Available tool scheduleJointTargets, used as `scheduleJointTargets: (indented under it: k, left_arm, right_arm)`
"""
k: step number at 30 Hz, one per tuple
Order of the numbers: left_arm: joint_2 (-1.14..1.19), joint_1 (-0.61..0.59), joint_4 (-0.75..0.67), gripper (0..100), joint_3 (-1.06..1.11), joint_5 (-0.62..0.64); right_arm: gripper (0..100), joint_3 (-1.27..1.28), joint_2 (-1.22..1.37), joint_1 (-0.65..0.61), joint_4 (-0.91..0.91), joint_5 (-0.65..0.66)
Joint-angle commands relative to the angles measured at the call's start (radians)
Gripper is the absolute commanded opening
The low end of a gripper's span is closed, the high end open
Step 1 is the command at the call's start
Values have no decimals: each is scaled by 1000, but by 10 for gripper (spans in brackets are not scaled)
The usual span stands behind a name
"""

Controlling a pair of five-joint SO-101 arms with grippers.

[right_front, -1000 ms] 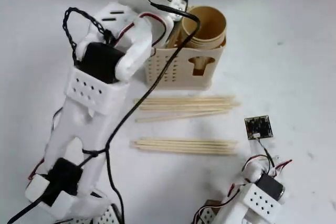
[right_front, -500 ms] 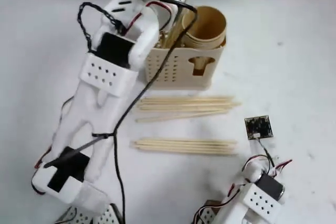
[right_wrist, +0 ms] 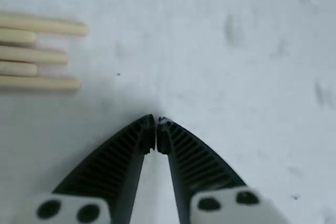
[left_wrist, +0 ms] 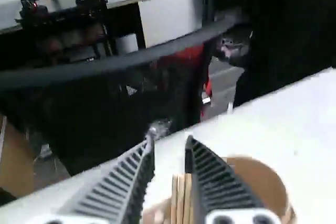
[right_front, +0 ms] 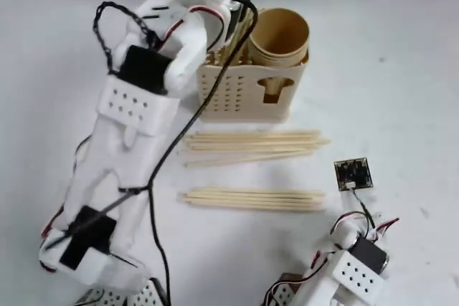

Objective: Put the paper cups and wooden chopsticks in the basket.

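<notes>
Now chopsticks btwn parted left fingers, ends in basket.

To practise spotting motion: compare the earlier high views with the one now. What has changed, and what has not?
The left arm swayed right, then back left above the basket, and its wrist ended slightly farther back. Unchanged: the paper cups in the basket, the far chopstick bundle, the near chopstick bundle, and the right claw, which is shut.
</notes>
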Motion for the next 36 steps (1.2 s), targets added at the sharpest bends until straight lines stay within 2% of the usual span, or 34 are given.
scheduleJointTargets:
  k: [1,4,7,9,12,16,23,29,36]
  left_arm:
    - [-156,-8,238,116,-5,5]
    - [-213,-1,453,116,0,-75]
    - [-214,19,605,116,2,-178]
    - [-214,35,666,116,51,-253]
    - [-214,90,669,116,219,-399]
    - [-214,183,566,116,520,-557]
    - [-213,248,304,120,818,-663]
    - [-139,219,166,120,888,-750]
    - [31,209,71,116,885,-764]
  right_arm:
    - [24,-3,-5,19,-16,12]
    - [24,-3,-5,19,-16,12]
    - [24,-3,-5,19,-16,12]
    - [24,-3,-5,19,-16,12]
    - [24,-3,-5,19,-16,12]
    - [24,-3,-5,19,-16,12]
    - [24,-3,-5,19,-16,12]
    - [24,-3,-5,19,-16,12]
    - [24,-3,-5,19,-16,12]
